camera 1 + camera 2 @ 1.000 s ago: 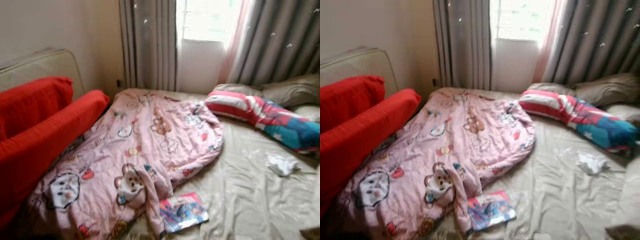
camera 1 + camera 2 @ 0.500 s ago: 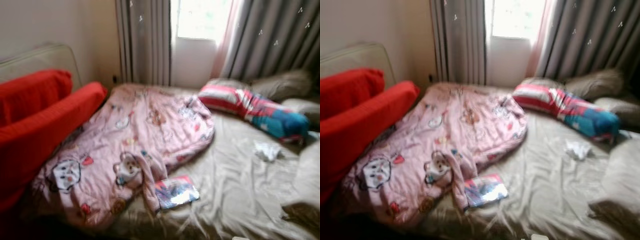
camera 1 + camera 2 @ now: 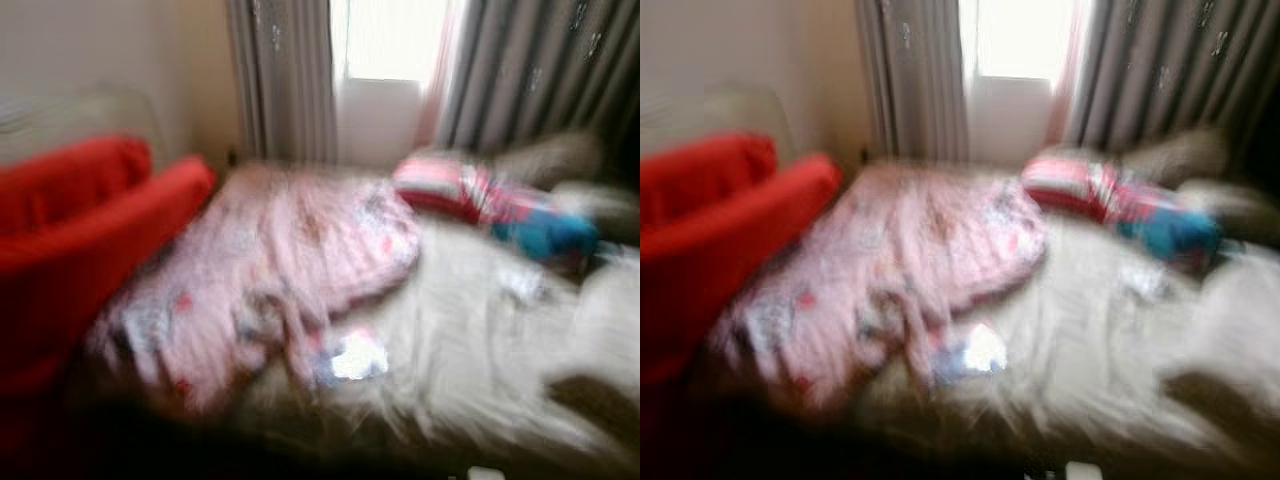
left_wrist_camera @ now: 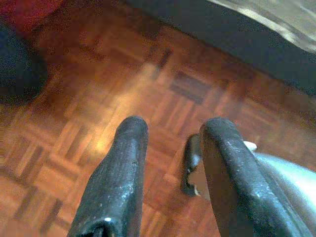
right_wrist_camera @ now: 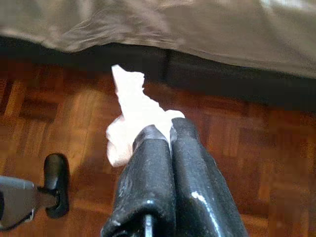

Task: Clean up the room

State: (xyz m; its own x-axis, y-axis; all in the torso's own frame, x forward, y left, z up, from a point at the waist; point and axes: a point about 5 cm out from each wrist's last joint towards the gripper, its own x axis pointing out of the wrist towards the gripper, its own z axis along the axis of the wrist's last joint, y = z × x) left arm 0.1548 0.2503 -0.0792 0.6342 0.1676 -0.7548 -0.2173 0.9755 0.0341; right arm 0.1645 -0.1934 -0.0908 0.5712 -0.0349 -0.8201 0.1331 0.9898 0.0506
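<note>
At left frame, the red sofa (image 3: 90, 230); mid-frame, the pink quilt (image 3: 290, 250) rumpled on the bed (image 3: 480, 350) — all blurred. The left gripper (image 4: 170, 148) hangs with fingers spread over the parquet floor (image 4: 74, 108). The right gripper (image 5: 165, 136), fingers pressed together, pinches a white tissue (image 5: 131, 113) above the floor beside the bed's edge. Likely carrying it to a bin — keep the pinch firm and walk steadily.

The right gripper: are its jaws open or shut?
Shut. The right gripper has its jaws pressed together on a crumpled white tissue above the parquet floor.
</note>
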